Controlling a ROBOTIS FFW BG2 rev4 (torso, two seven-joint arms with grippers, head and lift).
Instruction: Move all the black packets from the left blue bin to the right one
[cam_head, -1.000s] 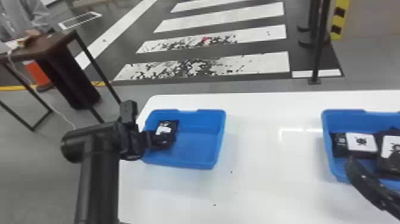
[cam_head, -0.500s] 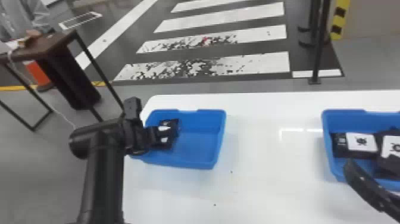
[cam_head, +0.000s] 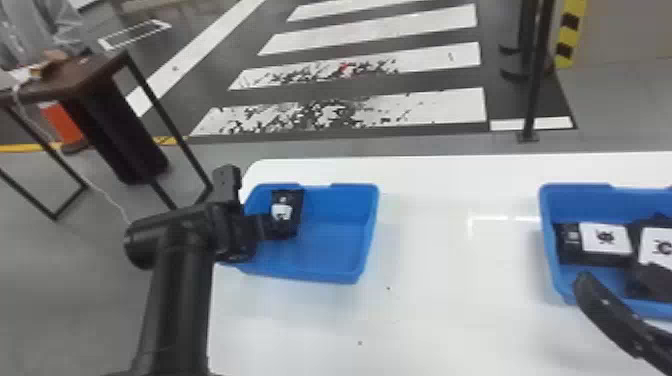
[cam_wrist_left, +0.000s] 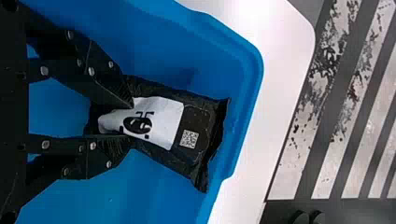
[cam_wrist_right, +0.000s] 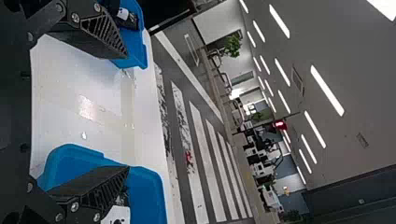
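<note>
The left pincer (cam_head: 271, 227) gripped a black packet (cam_wrist_left: 196, 119) inside the left blue bin (cam_head: 369, 230). The right pincer (cam_head: 607, 307) hung wide open at the right blue bin (cam_head: 548, 235).

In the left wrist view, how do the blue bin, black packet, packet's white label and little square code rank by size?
Largest to smallest, as they look there:
1. blue bin
2. black packet
3. white label
4. square code

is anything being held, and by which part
The left hand has a black packet pinched by its long sides, toward the end away from the square code; the right hand holds nothing.
</note>
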